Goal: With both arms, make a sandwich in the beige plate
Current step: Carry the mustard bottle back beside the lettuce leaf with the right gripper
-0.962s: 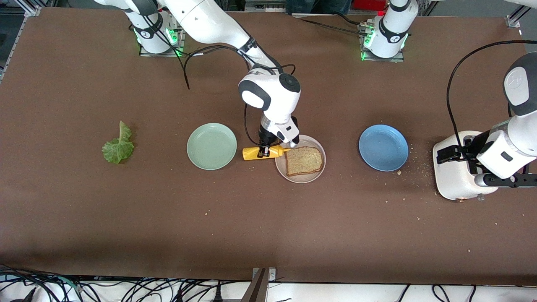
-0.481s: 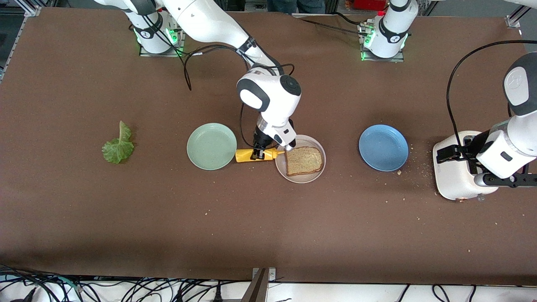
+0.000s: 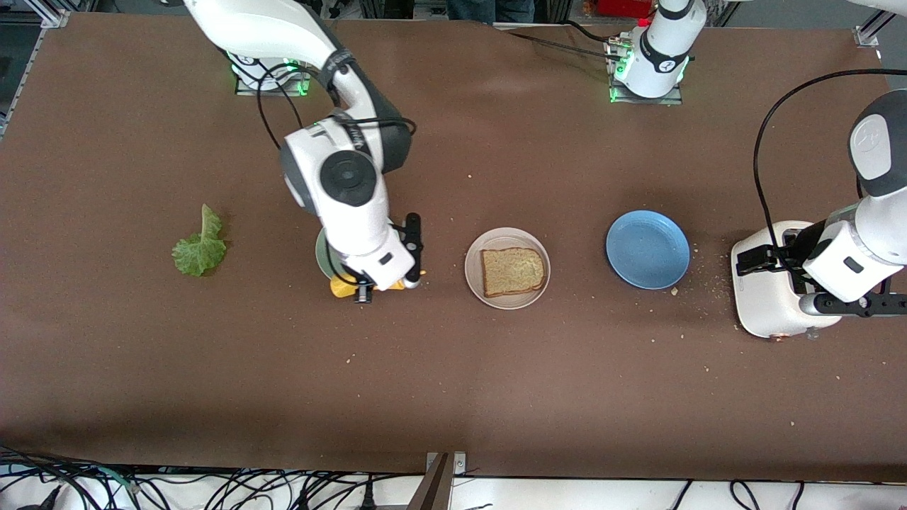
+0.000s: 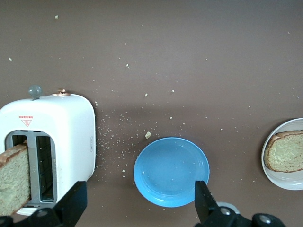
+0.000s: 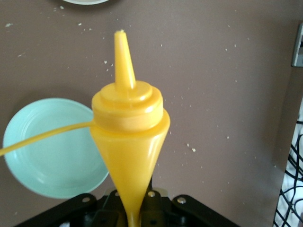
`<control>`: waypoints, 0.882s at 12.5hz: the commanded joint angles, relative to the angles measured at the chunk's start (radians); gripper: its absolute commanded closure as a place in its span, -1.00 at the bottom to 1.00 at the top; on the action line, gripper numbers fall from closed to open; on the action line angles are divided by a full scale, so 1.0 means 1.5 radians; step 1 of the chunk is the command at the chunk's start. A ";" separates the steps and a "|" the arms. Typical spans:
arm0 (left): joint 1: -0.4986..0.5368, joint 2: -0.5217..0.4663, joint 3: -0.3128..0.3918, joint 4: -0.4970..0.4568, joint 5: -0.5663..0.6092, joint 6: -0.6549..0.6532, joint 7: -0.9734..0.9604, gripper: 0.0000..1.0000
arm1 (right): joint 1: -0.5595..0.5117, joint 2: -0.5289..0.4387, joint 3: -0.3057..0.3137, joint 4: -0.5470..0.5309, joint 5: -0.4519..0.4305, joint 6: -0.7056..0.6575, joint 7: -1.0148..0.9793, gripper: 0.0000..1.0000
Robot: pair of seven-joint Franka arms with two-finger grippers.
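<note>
The sandwich looks barely begun: one slice of toasted bread [image 3: 514,271] lies flat in the beige plate [image 3: 476,282] at the middle of the table, and it seems to carry a pale smear of sauce. The lettuce leaf [image 3: 200,245] sits on the bare table well apart, toward the right arm's end, and a second slice [image 4: 13,178] stands in the white toaster [image 3: 764,301] at the left arm's end. The right gripper [image 3: 365,289] is clamped on a yellow squeeze bottle [image 5: 127,142] over the table beside the mint-green plate [image 5: 52,147], clear of the beige plate. The left gripper [image 4: 137,201] waits with its fingers spread above the toaster and the blue plate [image 3: 647,248].
</note>
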State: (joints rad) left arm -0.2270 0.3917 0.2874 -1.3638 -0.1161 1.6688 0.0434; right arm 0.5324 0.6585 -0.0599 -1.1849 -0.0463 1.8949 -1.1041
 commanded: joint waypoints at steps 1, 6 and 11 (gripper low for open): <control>-0.007 -0.001 0.002 -0.003 0.026 -0.005 -0.012 -1.00 | -0.094 -0.034 0.013 -0.017 0.118 -0.039 -0.115 1.00; -0.007 -0.001 0.002 -0.003 0.026 -0.005 -0.012 -1.00 | -0.247 -0.061 0.013 -0.087 0.350 -0.069 -0.290 1.00; -0.008 -0.001 0.002 -0.003 0.026 -0.004 -0.012 -1.00 | -0.369 -0.075 0.004 -0.240 0.562 -0.081 -0.545 1.00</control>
State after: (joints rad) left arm -0.2272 0.3936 0.2874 -1.3651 -0.1161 1.6687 0.0433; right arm 0.0328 0.6048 -0.0619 -1.3905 0.6720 1.7694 -1.7851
